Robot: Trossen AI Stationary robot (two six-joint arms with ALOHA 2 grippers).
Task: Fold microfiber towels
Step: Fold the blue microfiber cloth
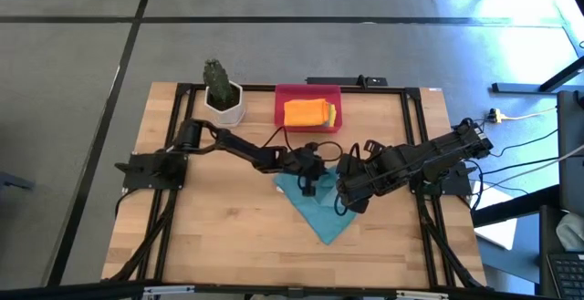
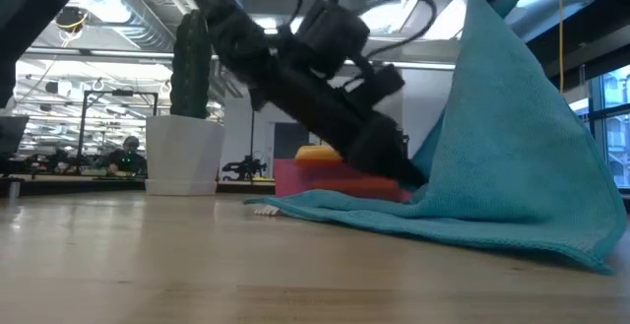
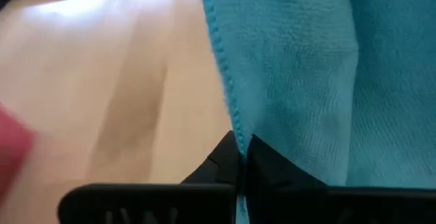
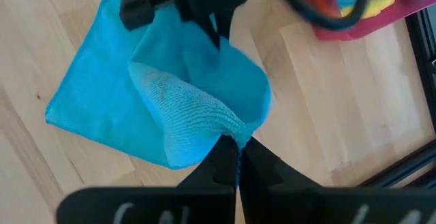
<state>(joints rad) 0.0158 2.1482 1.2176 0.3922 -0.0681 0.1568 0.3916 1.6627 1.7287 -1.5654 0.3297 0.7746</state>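
Observation:
A teal-blue microfiber towel lies partly on the table's middle and partly raised like a tent. My right gripper is shut on its raised top, well above the table. My left gripper slants down low to the table from the left and is shut on the towel's edge; the low view shows it at the foot of the raised cloth. An orange towel and a yellow towel lie folded in a red tray. My left gripper pinches the towel's hemmed edge between its two fingers, slanting down from the table's left. The cloth there is close to the table top. One layer or several, I cannot tell. My right gripper pinches a bunched corner or fold of the towel from above, fingers pointing steeply down. The cloth hangs below the fingers, spreading out, and its lower part rests on the table.
A cactus in a white pot stands at the far left, next to the red tray. Bare wooden table lies to the left and toward the near edge. Black frame rails run along the table's sides.

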